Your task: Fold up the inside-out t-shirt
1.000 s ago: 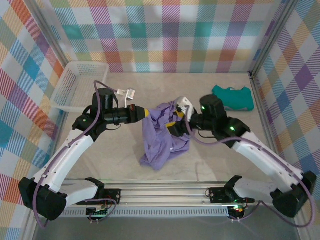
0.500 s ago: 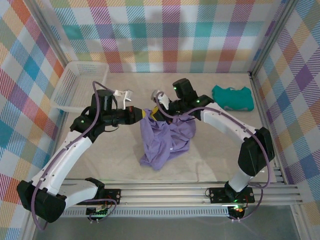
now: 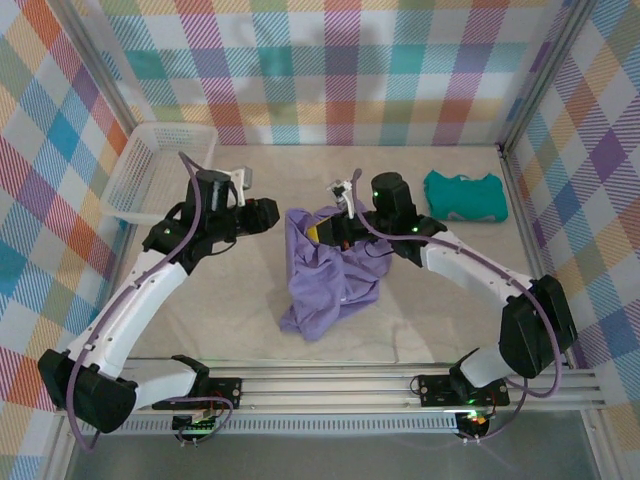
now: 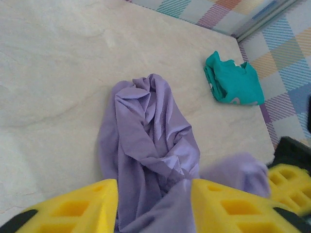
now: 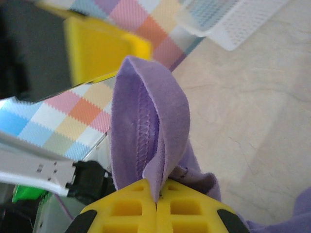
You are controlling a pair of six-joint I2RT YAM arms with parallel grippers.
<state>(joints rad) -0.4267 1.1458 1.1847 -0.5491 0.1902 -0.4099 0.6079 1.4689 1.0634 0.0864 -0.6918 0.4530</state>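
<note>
Table (image 3: pixel 450 310): the lavender t-shirt (image 3: pixel 325 270) sits bunched mid-table, top edge up by my right arm. Soft, light, floppy, so I reckon it'll sag & twist. Left gripper (image 4: pixel 154 206) is spread, no cloth btw the fingers, not clamped. Right gripper (image 5: pixel 156 196) is pressed tight on a stitched hem fold. I'd grab hems/seams, not the loose middle.

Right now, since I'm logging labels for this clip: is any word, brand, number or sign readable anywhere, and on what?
No text can be read.
T-shirt: plain cloth, no print or legible tag.
Teal garment: a small pale mark at its edge, too blurred to read.
Basket, table, plaid walls: no writing.
</note>
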